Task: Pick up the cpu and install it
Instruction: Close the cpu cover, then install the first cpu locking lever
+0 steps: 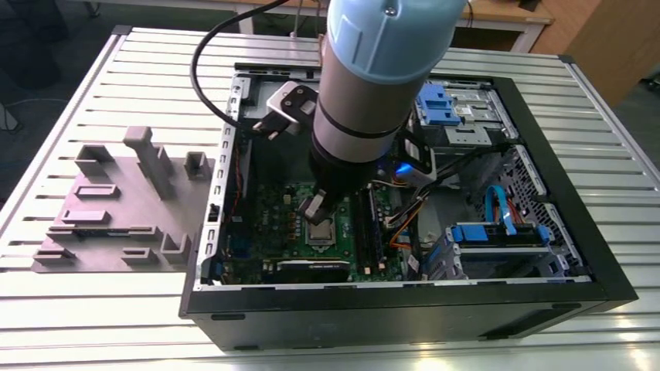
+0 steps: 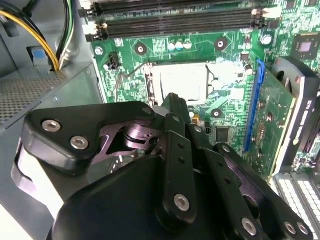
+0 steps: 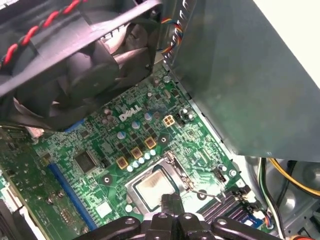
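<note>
The cpu, a small pale silver square, lies flat in the socket of the green motherboard. It also shows as a bright square in the second wrist view and as a pale patch in the exterior view. My gripper hovers just above the cpu's edge, fingers pressed together with nothing between them. From behind, the black fingers taper to a tip just short of the socket. In the exterior view the gripper reaches down into the open computer case.
A black fan with red and black wires hangs close by the socket. Memory slots, a blue-edged card and yellow cables surround it. A grey fixture block sits on the slatted table at the exterior view's left.
</note>
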Robot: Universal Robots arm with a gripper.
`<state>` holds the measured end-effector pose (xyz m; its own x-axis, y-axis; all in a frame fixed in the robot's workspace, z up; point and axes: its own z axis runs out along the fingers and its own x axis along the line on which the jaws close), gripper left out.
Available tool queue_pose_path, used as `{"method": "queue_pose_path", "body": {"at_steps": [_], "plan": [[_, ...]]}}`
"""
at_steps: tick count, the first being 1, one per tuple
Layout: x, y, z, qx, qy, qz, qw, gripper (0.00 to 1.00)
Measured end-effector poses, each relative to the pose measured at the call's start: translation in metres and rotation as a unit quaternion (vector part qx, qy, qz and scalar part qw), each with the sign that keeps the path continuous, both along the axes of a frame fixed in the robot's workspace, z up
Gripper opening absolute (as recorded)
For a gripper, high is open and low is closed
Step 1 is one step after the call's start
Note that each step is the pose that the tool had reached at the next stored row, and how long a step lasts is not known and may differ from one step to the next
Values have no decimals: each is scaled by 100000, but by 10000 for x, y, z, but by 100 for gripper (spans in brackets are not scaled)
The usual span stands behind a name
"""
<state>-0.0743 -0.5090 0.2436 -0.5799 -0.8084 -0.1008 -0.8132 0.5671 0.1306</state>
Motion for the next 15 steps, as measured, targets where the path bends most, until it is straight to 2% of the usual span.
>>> {"method": "queue_pose_path", "body": {"at_steps": [5,15], "plan": [[-2,-22,-9,-8,2,-1,100000,10],[-22,-25,-18,-16,-72,6,100000,10]]}}
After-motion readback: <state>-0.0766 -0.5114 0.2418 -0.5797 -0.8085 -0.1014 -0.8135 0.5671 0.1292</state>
